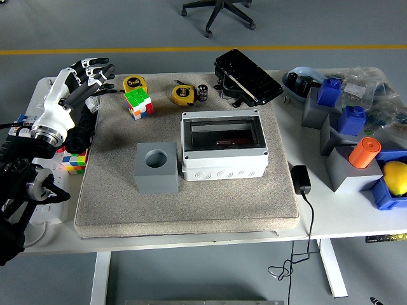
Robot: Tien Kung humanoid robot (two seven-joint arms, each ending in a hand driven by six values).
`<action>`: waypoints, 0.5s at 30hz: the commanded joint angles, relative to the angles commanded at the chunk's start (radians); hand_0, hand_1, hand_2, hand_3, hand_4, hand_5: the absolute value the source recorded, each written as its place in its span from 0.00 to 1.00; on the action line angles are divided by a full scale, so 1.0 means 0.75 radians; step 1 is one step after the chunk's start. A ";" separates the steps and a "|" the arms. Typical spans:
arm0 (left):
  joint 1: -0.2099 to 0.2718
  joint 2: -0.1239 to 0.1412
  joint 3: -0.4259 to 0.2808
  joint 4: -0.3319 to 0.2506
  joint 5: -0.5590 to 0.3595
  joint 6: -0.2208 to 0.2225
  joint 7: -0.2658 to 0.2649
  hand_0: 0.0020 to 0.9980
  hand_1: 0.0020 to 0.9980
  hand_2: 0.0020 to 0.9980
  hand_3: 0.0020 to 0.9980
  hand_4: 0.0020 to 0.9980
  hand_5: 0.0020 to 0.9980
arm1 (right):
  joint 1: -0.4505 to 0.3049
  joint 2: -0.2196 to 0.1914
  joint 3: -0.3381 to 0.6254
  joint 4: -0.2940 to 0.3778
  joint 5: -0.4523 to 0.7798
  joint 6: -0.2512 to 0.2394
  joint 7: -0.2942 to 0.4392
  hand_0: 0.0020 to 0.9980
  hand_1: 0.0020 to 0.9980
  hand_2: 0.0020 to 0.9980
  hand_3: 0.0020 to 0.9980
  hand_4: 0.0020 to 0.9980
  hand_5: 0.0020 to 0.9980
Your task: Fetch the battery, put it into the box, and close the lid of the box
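Nearest the table's front edge, and well to the right of the left hand (76,86), sits a grey cube (156,168) with a round hole in its top, resting on the beige mat (191,210). Just beyond it and further right is the box (223,145), grey-white, its smoked clear lid on, and a separate black case lying tilted behind the box at the mat's far edge. Something reddish shows inside the box, but the view is too dim to say what.

Over at the left, a Rubik's cube (74,161) lies below the hand, by the robot's wrist. The left hand itself hovers over the mat's far left corner, white-backed, black fingers (95,68) spread and loose, holding nothing.

Just right of those fingertips: a second Rubik's cube (138,102), with a yellow tape measure (134,82) right behind it. Further right along the far edge comes another tape measure (184,94), and touching its right side, the battery (203,92), small, dark, upright. So the battery stands well apart from the hand, to its right, with both tapes and the cube between them.
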 joint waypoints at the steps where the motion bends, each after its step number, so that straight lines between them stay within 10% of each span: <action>1: 0.000 -0.001 0.000 0.000 0.000 -0.001 0.001 0.51 0.63 0.59 0.63 0.96 0.43 | 0.000 0.000 -0.002 0.000 0.001 0.001 -0.001 0.66 0.64 0.64 0.53 0.87 0.42; 15: -0.002 -0.002 0.019 0.002 -0.003 -0.002 0.006 0.51 0.63 0.59 0.63 0.96 0.43 | -0.007 0.007 0.013 0.002 -0.009 0.000 0.003 0.66 0.64 0.64 0.53 0.87 0.42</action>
